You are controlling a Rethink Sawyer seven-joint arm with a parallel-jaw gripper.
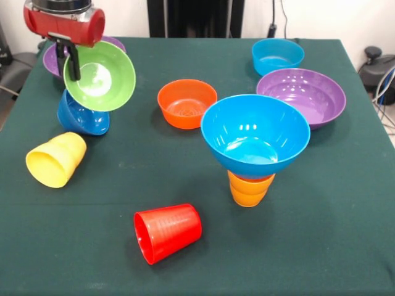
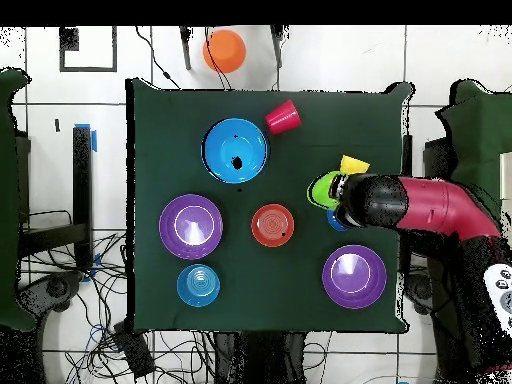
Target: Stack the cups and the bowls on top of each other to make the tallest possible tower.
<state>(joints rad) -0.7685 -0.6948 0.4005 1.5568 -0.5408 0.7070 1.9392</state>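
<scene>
Pincer (image 1: 72,58) grips tilted green bowl (image 1: 102,77) by rim.

glossy plastic bowls (image 1: 255,134), matt cloth table (image 1: 321,234)

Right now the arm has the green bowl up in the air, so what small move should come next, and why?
Probably carry the green bowl across toward the large blue bowl, keeping it lifted. The gripper is shut on its rim and the bowl hangs tilted, above the dark blue bowl. The large blue bowl already sits on the orange cup, the only stack started, so that looks like the likeliest place to add height.
</scene>
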